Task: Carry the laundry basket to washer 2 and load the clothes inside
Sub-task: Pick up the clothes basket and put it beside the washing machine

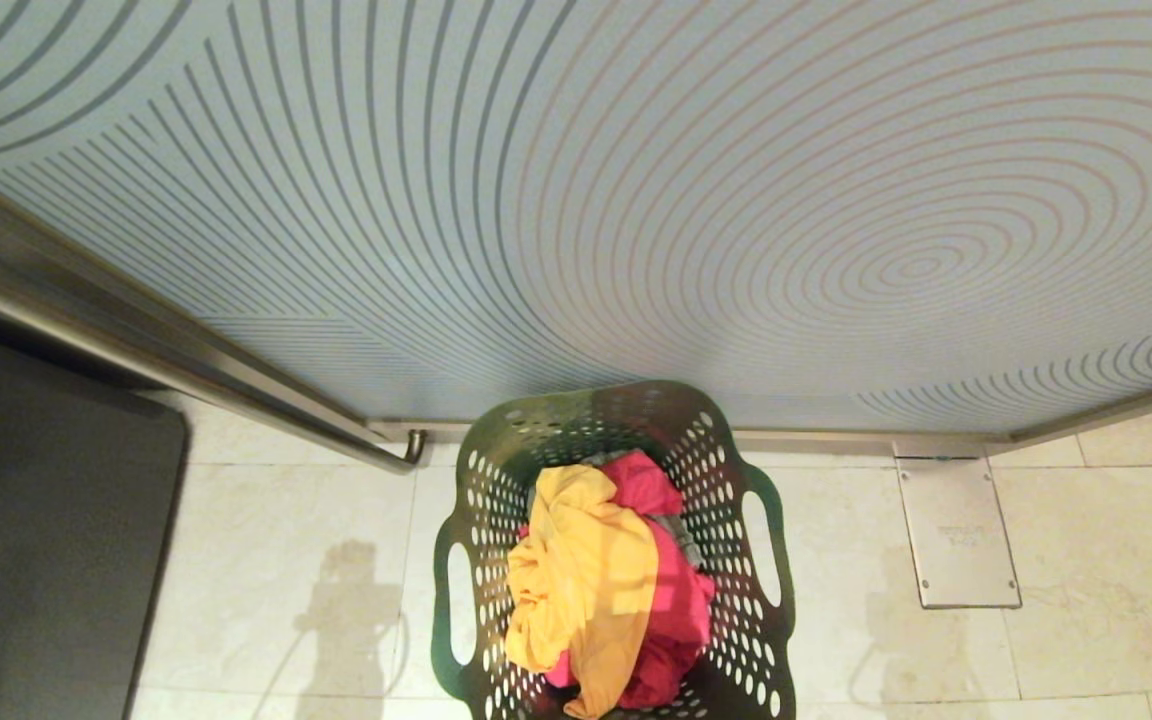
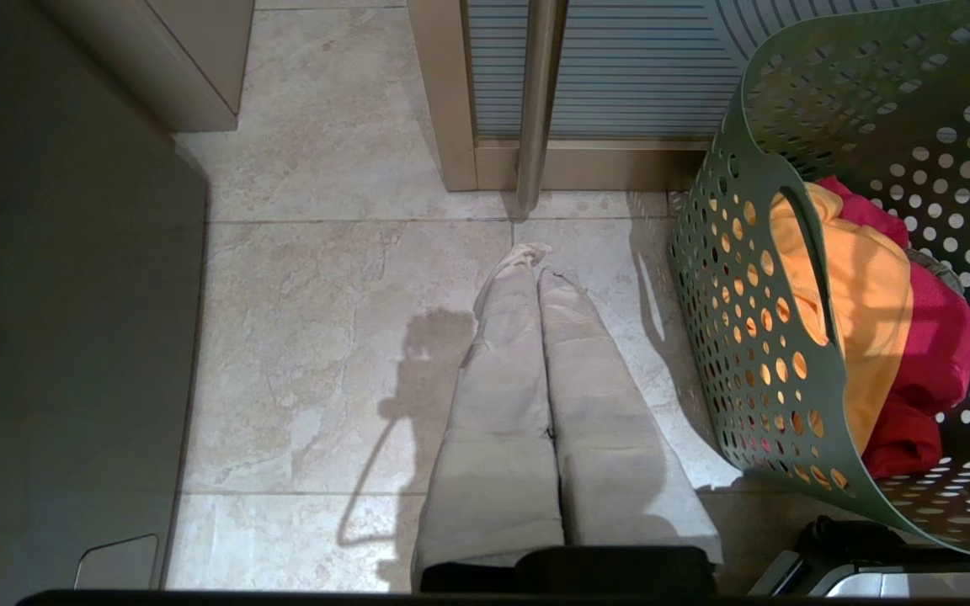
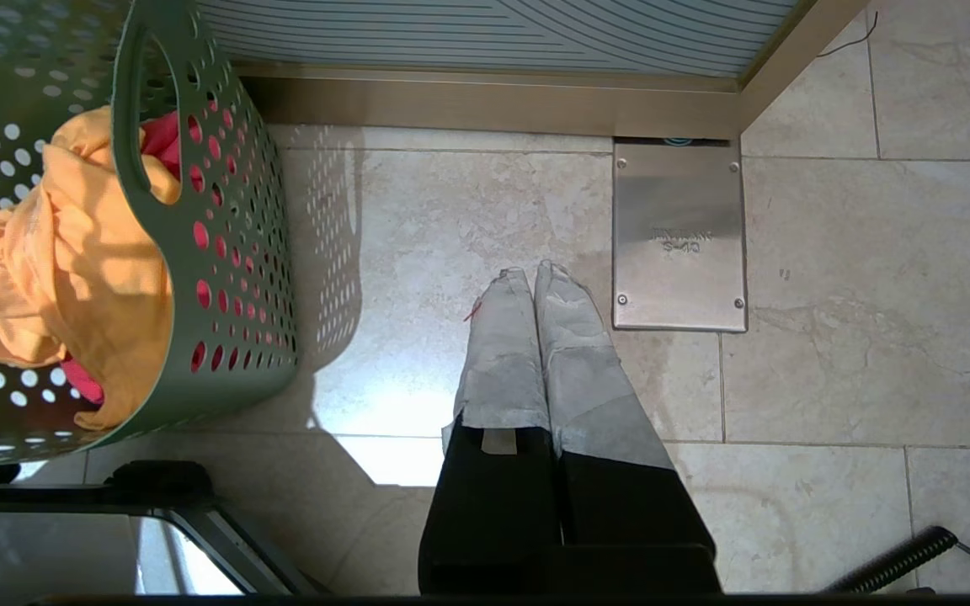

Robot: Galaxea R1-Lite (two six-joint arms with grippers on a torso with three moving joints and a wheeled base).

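Note:
The green laundry basket [image 1: 586, 402] stands on the tiled floor right in front of me, against a striped glass door. In it lie the clothes: a yellow-orange garment [image 1: 576, 570] on top, a pink-red one [image 1: 681, 605] beneath and a bit of grey cloth [image 2: 935, 269]. My left gripper [image 2: 535, 257] hangs shut and empty over the floor beside one handle side of the basket [image 2: 754, 353]. My right gripper [image 3: 531, 278] hangs shut and empty on the other side of the basket [image 3: 241, 278]. Neither touches it. Neither gripper shows in the head view. Washer 2 is out of view.
A glass door with curved stripes [image 1: 576, 200] fills the far side, with a metal handle bar [image 1: 236, 370] slanting at its left. A dark grey appliance panel [image 1: 46, 520] without a visible number stands at the left. A steel floor plate [image 1: 961, 535] lies right of the basket.

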